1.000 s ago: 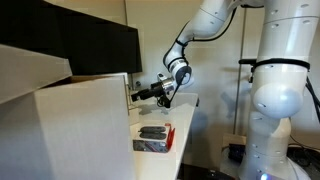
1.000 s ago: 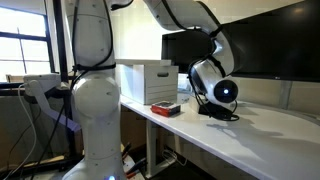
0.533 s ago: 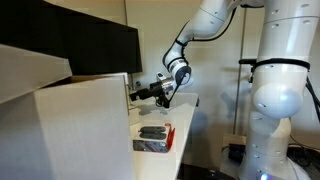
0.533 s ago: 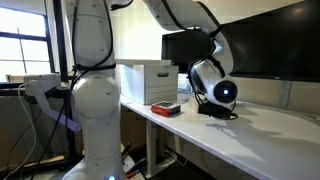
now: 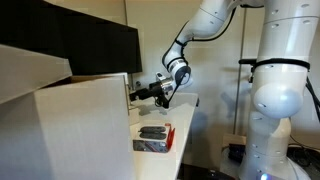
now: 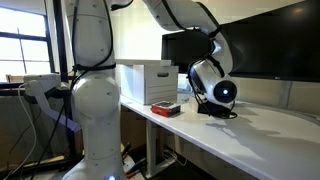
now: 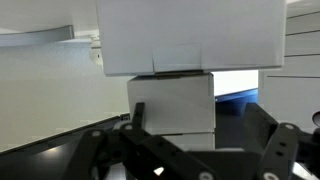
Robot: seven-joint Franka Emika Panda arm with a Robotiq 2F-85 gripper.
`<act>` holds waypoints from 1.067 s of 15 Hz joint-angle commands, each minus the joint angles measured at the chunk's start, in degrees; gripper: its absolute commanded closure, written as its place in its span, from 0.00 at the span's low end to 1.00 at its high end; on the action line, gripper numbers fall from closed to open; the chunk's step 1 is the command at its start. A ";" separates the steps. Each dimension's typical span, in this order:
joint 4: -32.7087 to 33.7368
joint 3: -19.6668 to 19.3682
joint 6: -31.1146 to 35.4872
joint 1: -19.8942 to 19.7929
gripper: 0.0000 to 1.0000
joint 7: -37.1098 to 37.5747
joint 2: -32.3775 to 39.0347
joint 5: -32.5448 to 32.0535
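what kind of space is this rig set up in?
Most likely an office or lab: a long white desk with dark monitors along it, a white storage box, and a window behind.

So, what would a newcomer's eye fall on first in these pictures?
The big white robot arm strikes first, its open gripper held level above the white table and facing a white box. Next comes a small red, white and grey carton near the table's edge, beside the box, and a black monitor behind it.
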 commanded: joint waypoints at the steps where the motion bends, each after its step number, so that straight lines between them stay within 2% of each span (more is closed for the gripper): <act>1: -0.31 0.13 -0.27 -0.21 0.00 -2.51 -0.35 0.89; 16: 1.30 -0.46 -0.10 -0.52 0.00 -2.47 0.49 -0.41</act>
